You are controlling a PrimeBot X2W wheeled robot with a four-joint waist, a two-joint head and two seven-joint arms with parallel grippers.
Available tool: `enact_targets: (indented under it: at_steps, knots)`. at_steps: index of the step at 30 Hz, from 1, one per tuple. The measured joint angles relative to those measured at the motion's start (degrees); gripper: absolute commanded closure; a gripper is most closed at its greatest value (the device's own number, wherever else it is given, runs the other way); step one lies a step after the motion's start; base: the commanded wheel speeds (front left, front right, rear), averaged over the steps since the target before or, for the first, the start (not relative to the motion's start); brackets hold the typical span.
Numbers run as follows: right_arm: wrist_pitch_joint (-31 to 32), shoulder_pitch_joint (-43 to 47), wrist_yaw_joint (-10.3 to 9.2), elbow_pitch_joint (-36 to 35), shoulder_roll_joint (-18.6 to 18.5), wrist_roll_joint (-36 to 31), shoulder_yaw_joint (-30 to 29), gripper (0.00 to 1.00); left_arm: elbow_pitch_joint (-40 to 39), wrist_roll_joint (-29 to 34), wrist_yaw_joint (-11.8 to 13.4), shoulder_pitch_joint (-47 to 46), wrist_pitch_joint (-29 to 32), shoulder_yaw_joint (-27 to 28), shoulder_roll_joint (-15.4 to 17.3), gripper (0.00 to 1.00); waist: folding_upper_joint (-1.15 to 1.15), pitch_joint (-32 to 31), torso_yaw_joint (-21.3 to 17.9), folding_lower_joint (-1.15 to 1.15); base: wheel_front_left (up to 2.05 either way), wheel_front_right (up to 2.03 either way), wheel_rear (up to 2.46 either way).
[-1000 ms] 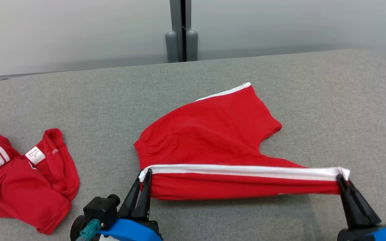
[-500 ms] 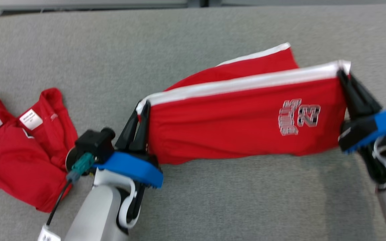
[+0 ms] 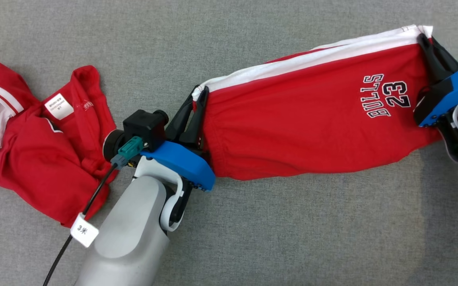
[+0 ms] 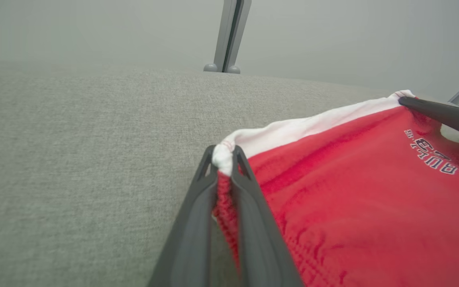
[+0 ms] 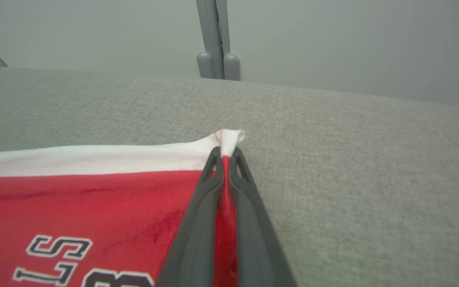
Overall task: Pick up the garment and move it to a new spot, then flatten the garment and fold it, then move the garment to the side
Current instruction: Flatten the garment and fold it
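The garment [image 3: 292, 119] is a pair of red shorts with a white side stripe and "BULLS 23" printed on it, stretched taut above the grey table between my two grippers. My left gripper [image 3: 196, 95] is shut on the waistband corner, seen up close in the left wrist view [image 4: 224, 153]. At the other end of the white stripe, the hem corner is pinched in my right gripper [image 3: 424, 37], and the right wrist view shows the cloth clamped there [image 5: 225, 153]. The printed side of the garment [image 5: 74, 223] faces up.
A second red and white garment [image 3: 34, 151] lies crumpled at the table's left, close to my left forearm [image 3: 133, 230]. Grey fabric table [image 3: 292, 238] spreads on all sides. A grey post [image 5: 213, 40] stands beyond the far edge.
Both grippers carried the folded-over edge of the shorts away from me, flipping the printed side up. The head camera tilted down, so the far wall and post left its view.
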Motion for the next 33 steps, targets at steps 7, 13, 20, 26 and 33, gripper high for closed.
enact_targets:
  at_steps: [7, 13, 20, 26, 33]
  knots:
    - [-7.7, -1.7, -0.01, 3.9, 1.0, -2.0, 2.9, 0.00, 4.1, 0.9, 2.7, -2.0, -3.1, -2.5, -0.1, 0.00, 0.00, -0.7, -1.2, -0.01, 0.00, 0.00, 0.00]
    - [-11.9, 1.1, -0.01, -0.2, 2.2, -5.3, 0.6, 0.00, 1.4, 2.9, 6.6, 0.0, -5.9, -0.1, 0.7, 0.00, -0.01, -3.3, -2.8, -0.02, 0.00, 0.00, 0.00]
    - [-12.3, 11.3, -0.01, -13.3, 5.3, -9.0, -6.2, 0.00, -7.3, 5.2, 9.6, 4.6, -6.1, 5.2, 4.0, 0.00, -0.02, -7.2, -5.9, -0.02, 0.00, 0.00, 0.00]
    - [-12.0, 22.0, -0.01, -21.8, 8.8, -11.0, -9.9, 0.00, -11.6, 6.0, 10.7, 10.9, -6.1, 9.5, 6.3, 0.00, -0.02, -11.0, -8.5, -0.02, 0.00, 0.00, 0.00]
    - [-8.0, 32.6, -0.01, -29.9, 11.9, -12.7, -13.3, 0.00, -12.7, 6.4, 11.5, 18.5, -6.1, 11.1, 8.3, 0.00, -0.03, -15.5, -10.8, -0.03, 0.00, 0.00, 0.00]
